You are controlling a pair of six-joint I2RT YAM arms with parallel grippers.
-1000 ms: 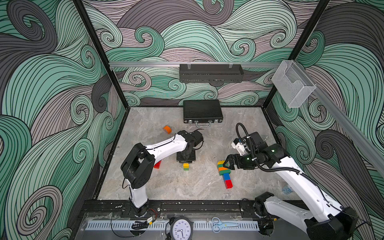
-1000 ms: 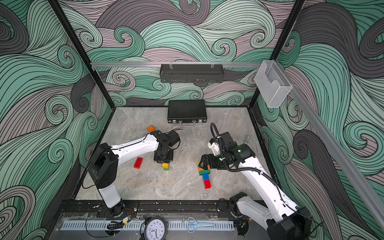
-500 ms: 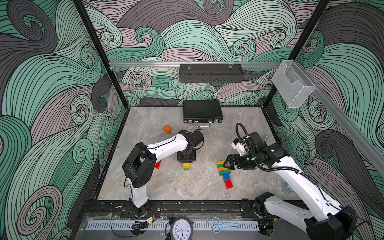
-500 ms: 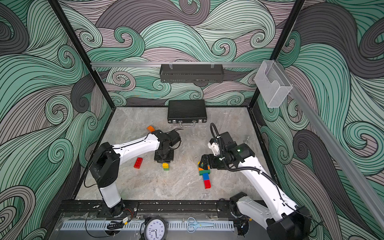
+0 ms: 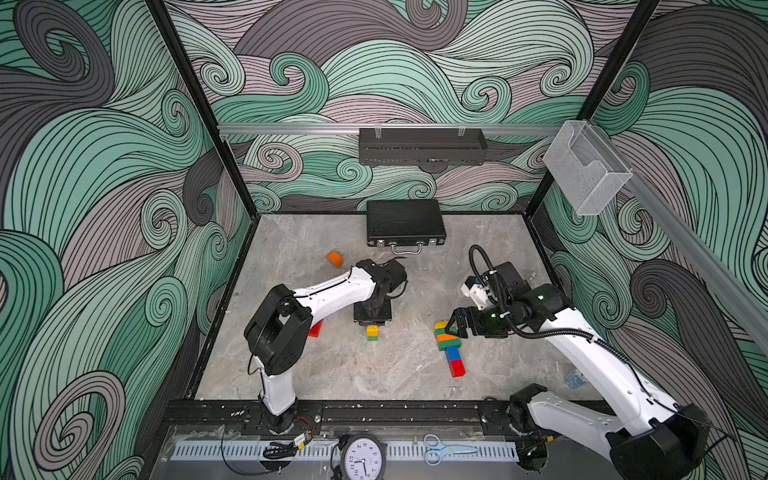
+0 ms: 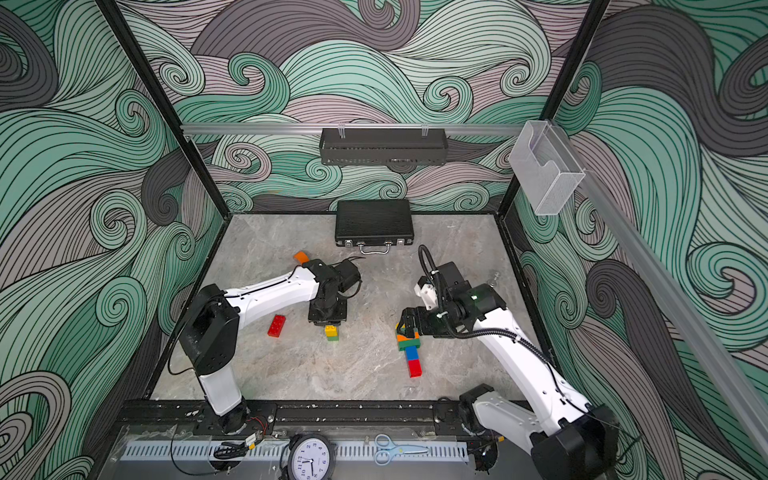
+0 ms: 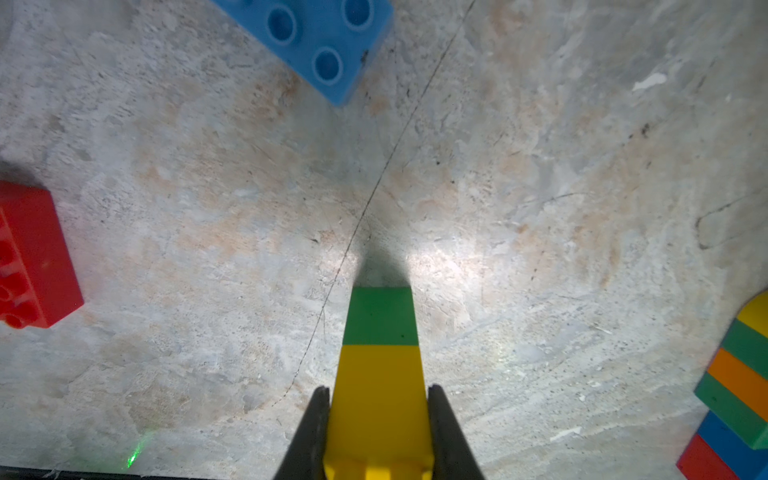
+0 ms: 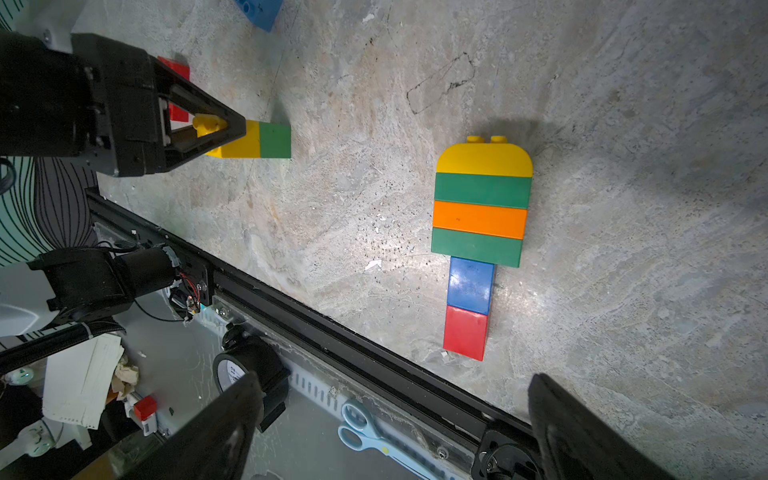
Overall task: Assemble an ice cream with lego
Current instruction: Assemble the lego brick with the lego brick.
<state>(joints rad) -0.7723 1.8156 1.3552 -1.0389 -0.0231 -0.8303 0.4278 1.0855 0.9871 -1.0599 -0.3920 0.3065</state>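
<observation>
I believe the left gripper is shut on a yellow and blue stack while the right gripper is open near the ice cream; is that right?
Not quite: the left wrist view shows the stack in the left gripper is yellow and green, not blue; the rest holds.

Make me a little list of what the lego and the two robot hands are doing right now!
left gripper: shut on the yellow-and-green stack, green end pointing at the table
right gripper: open, holding nothing, above the ice cream, not touching it
ice cream: lying flat; round yellow top, green, orange, green, then a blue and red stick
loose pieces: red brick, blue brick, orange round piece
black case: closed, at the back
</observation>
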